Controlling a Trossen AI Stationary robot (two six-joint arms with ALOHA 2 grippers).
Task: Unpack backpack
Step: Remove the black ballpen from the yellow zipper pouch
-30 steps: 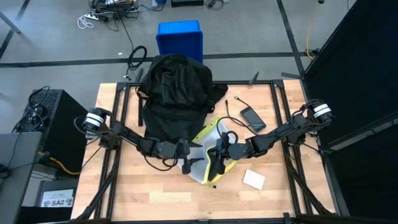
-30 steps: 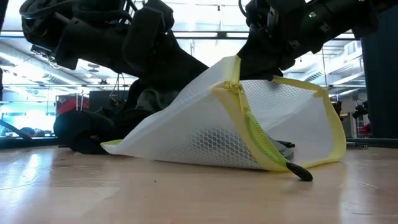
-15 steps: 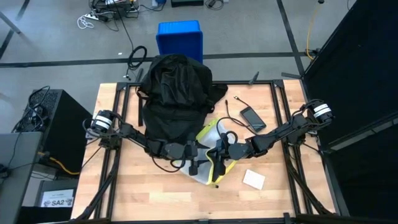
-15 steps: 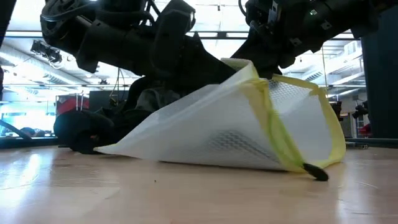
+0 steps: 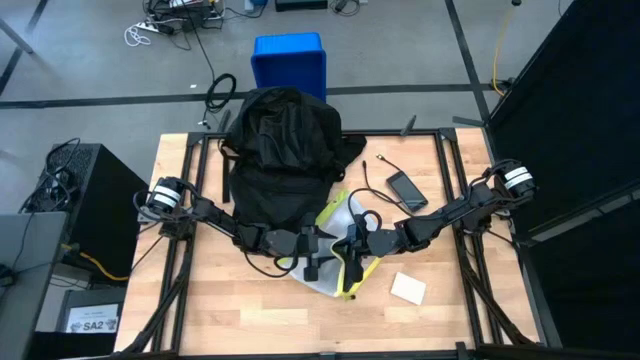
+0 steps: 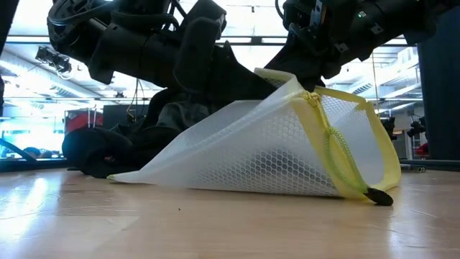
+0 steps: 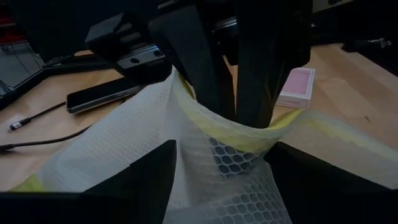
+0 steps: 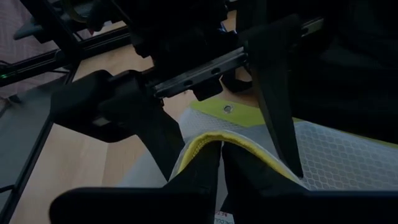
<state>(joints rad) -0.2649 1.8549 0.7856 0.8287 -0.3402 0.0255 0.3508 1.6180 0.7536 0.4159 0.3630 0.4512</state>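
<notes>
A white mesh pouch (image 6: pixel 273 158) with yellow trim stands tented on the table in front of the black backpack (image 5: pixel 280 150), which lies at the far middle. My right gripper (image 8: pixel 217 149) is shut on the pouch's raised top edge. My left gripper (image 7: pixel 221 155) is open, with one finger on either side of the raised mesh just below that edge. The pouch's bottom rests on the wood, and its dark zipper pull (image 6: pixel 379 196) lies on the table. My right gripper pinches the pouch's yellow-trimmed top edge (image 8: pixel 205 138) between its two fingers, coming from the table's right and slanting down. That edge is held up while the pouch's lower part stays on the table. My left gripper straddles the mesh (image 7: pixel 230 152); whether its fingers touch it I cannot tell.
A black phone (image 5: pixel 407 190) and a thin cable (image 5: pixel 375 172) lie at the far right of the table. A pale card box (image 5: pixel 408 288) sits near the right front. Behind the table a blue bin (image 5: pixel 290 60) stands on the floor.
My left gripper has moved toward the table's right, up to the pouch, and now has the mesh between its fingers. The pouch's raised edge has stayed in my right gripper, while its zipper end has swung outward and the pull has slid along the table.
</notes>
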